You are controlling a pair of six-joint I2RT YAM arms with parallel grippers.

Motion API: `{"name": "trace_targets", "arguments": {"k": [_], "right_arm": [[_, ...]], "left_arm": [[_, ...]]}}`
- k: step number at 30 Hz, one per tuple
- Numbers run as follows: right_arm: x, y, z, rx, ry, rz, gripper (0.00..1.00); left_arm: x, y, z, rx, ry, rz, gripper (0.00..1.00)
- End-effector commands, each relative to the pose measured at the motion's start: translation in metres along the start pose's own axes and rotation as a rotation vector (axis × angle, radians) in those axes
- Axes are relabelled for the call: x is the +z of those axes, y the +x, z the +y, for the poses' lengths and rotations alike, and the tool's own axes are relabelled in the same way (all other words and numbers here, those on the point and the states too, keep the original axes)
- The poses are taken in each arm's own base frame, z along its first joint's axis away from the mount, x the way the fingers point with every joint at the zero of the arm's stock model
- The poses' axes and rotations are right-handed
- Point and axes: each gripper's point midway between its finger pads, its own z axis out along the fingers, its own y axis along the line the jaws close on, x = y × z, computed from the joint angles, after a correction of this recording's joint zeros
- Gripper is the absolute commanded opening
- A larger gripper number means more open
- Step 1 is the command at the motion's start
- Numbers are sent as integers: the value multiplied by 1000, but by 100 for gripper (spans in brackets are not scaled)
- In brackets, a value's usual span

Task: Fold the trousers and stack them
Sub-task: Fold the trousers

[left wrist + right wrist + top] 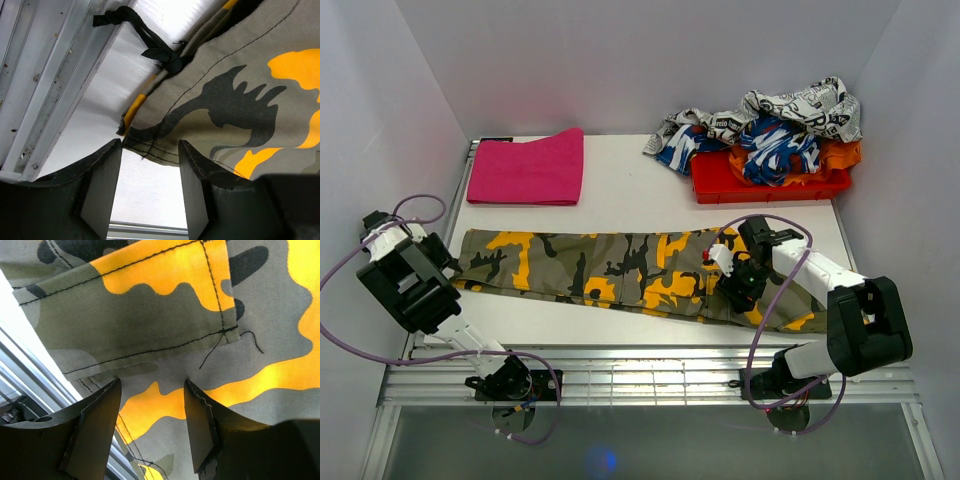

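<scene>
The trousers (pixel 620 270) were camouflage: olive, tan and black patches, yellow-orange blotches, black stitching. Beyond the trousers, a cloth (pixel 527 168) was plain pink, a tray (pixel 720 186) red, a newsprint garment (pixel 805 105) black-and-white, a patterned garment (pixel 780 148) blue-and-white, a third garment (pixel 842 155) orange.

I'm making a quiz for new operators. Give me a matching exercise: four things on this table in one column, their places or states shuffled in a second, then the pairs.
1. trousers
2. pink cloth
3. red tray
4. newsprint garment

a. on top of the far-right pile
b. folded, far left
c. spread flat across the near side
d. beneath that pile

Pairs: 1-c, 2-b, 3-d, 4-a
</scene>
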Motion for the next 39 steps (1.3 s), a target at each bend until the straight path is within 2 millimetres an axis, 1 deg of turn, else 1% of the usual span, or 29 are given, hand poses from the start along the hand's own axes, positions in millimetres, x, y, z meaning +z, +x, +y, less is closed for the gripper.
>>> {"name": "trace_targets", "arguments": {"k": [1, 5, 8, 9, 10, 11, 13, 14, 16, 17, 19, 20, 22, 26, 27, 28, 29, 30, 31, 32, 33, 34, 35, 36, 37, 38, 39], "right_arm": [[0, -3, -4, -28, 23, -9, 59], [1, -3, -3, -31, 17, -9, 60], [2, -2, -2, -31, 11, -6, 60], [2, -2, -2, -33, 12, -7, 59], [2, -2, -2, -35, 12, -7, 57], [2, -2, -2, -34, 15, -7, 52], [1, -1, -1, -37, 12, -3, 47], [1, -1, -1, -43, 14, -1, 41], [-1, 0, -1, -45, 13, 0, 36], [-1, 0, -1, -50, 14, 1, 33], [-3, 1, 1, -53, 13, 3, 30], [-2, 3, 2, -54, 8, 10, 29], [0, 6, 5, -53, 1, 16, 26], [3, 15, 7, -49, 3, 38, 17], [3, 17, 8, -49, 4, 43, 16], [5, 20, 10, -48, -2, 51, 15], [5, 21, 10, -46, -1, 56, 14], [6, 23, 10, -45, -3, 60, 13], [7, 25, 12, -43, -7, 66, 13], [7, 26, 12, -42, -7, 71, 12], [7, 27, 12, -39, -9, 75, 11], [8, 27, 11, -39, -8, 78, 11], [8, 28, 11, -38, -7, 81, 10], [7, 28, 12, -38, -7, 84, 10], [6, 28, 12, -39, -7, 84, 10], [4, 26, 11, -44, -3, 79, 10], [1, 25, 11, -48, -2, 76, 10]], "left_arm": [[-8, -4, 2, -14, -31, -33, 61], [-12, -1, 5, -8, -52, -32, 63], [-8, 2, 7, -9, -56, -27, 63], [-6, 2, 4, -6, -39, -28, 62], [-5, -1, 2, -5, -29, -38, 57], [-4, -2, 1, -4, -17, -42, 53], [-2, -8, -4, 9, 2, -57, 46], [-1, -9, -4, 14, 4, -59, 38], [0, -14, -2, 31, 1, -69, 29], [-2, -19, -1, 43, -2, -80, 17], [-7, -26, -1, 69, -5, -102, 11], [-11, -30, -2, 99, -6, -119, 5], [-21, -36, -4, 149, -3, -152, 0], [-37, -45, 0, 292, -45, -218, 0], [-35, -41, 4, 356, -58, -217, 0], [-42, -45, 4, 406, -75, -256, 0], [-42, -43, 6, 447, -91, -258, 0], [-34, -31, 8, 509, -97, -235, 0], [-33, -32, 9, 541, -106, -248, 0], [-32, -28, 8, 566, -107, -247, 2], [-29, -22, 11, 580, -120, -233, 7], [-20, -11, 10, 608, -111, -204, 12], [-18, -5, 10, 622, -107, -190, 19], [-15, 0, 12, 636, -112, -173, 23], [-8, 11, 14, 657, -114, -142, 28], [-5, 16, 16, 670, -115, -124, 37], [-1, 22, 19, 678, -118, -98, 40]]}}
